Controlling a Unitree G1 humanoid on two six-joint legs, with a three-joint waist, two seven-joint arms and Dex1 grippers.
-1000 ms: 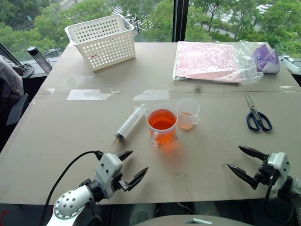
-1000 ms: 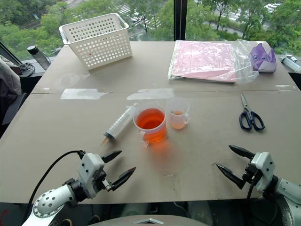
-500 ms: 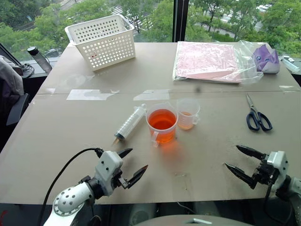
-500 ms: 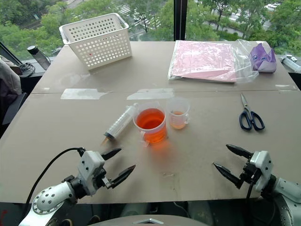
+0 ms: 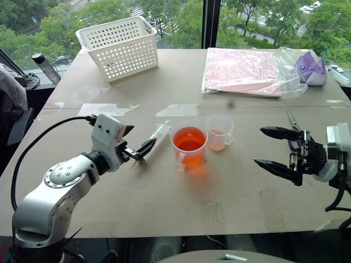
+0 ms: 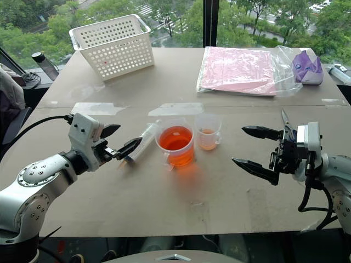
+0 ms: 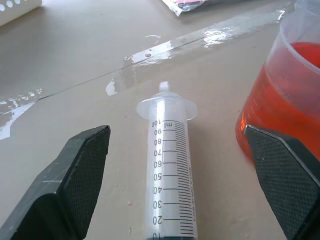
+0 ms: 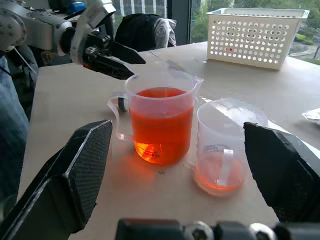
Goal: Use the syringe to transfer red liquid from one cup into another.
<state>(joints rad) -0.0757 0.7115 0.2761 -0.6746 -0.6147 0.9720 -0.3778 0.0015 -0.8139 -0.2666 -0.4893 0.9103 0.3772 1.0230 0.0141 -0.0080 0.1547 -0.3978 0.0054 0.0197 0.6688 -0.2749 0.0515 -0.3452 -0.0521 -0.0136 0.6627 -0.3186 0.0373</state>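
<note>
Your left pincer hangs spread wide over the nozzle end of the syringe, one finger on either side of the barrel, gripping nothing; from the head view you can't quite tell whether the tips touch the bench. That syringe lies flat, just left of the wide handled beaker, which is well filled with red liquid. Touching or just beside it on the right stands the smaller cup, holding a shallow red layer. Your right pincer hovers gaping and empty, right of both cups.
</note>
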